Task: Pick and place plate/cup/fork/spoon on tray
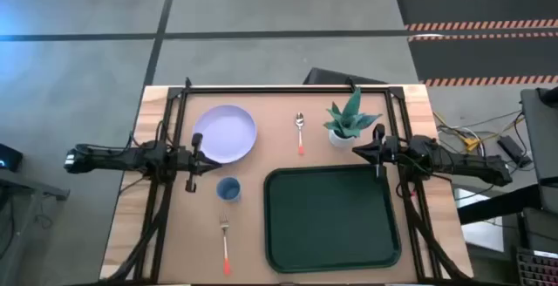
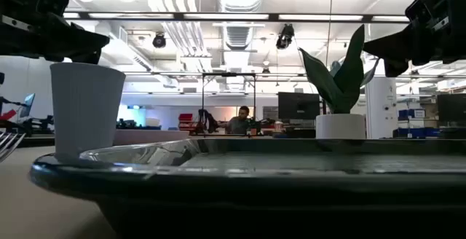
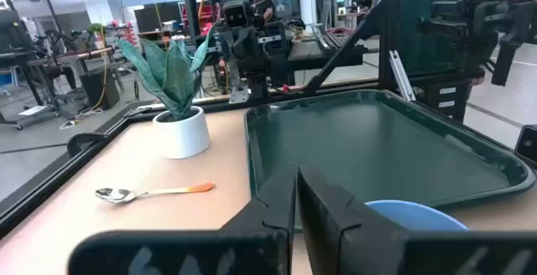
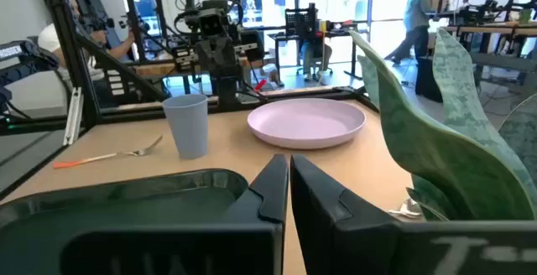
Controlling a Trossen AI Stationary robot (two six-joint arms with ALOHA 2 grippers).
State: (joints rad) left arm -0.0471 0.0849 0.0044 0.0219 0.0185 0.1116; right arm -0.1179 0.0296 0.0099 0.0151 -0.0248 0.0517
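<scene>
The lavender plate [image 1: 225,133] lies at the far left of the table; it also shows in the right wrist view [image 4: 307,121]. The blue cup [image 1: 228,189] stands upright just left of the dark green tray [image 1: 331,219]. The fork [image 1: 225,242] lies near the front edge, the spoon [image 1: 299,132] at the far middle. My left gripper [image 1: 202,166] hovers shut between plate and cup. My right gripper [image 1: 359,149] hovers shut above the tray's far right corner, near the plant pot.
A white pot with a green plant [image 1: 345,122] stands at the far right, close to my right gripper. Black frame rails run along the table's far edge and sides. Bare tabletop lies between the cup, fork and tray.
</scene>
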